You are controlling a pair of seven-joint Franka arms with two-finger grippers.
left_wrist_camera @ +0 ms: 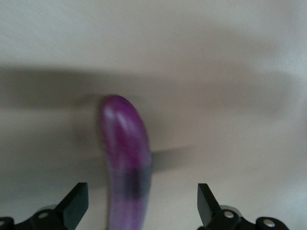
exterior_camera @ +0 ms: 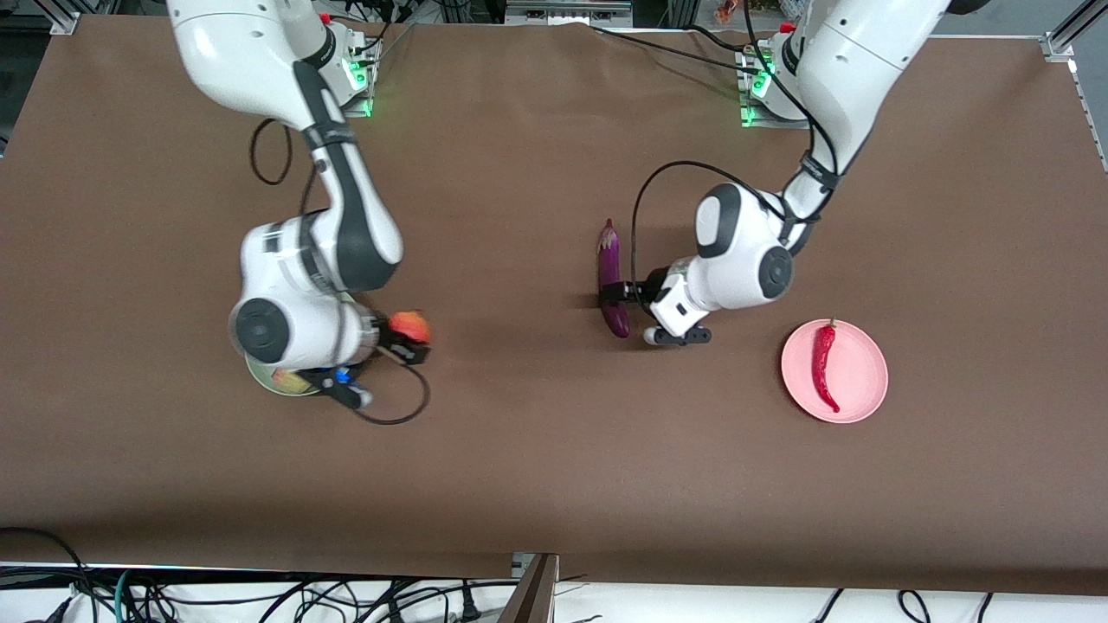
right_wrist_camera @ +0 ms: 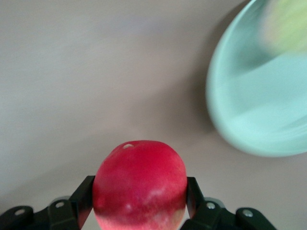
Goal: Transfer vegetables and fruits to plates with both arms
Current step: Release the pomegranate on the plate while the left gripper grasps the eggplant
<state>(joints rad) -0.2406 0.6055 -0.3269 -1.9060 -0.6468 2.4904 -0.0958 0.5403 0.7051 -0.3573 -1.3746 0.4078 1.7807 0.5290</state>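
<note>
Two plates [exterior_camera: 870, 385], two fruits [exterior_camera: 409, 326], one eggplant [exterior_camera: 609, 260], one chili [exterior_camera: 822, 359].

Pale green round plate [exterior_camera: 275, 383] mostly hidden under right arm's wrist in front view, only a rim sliver showing; cut by frame edge and smeared in right wrist view. Yellowish blurred fruit [right_wrist_camera: 288, 24] clipped at corner. Long glossy purple eggplant [left_wrist_camera: 125, 158] motion-blurred, lower end cut off.
</note>
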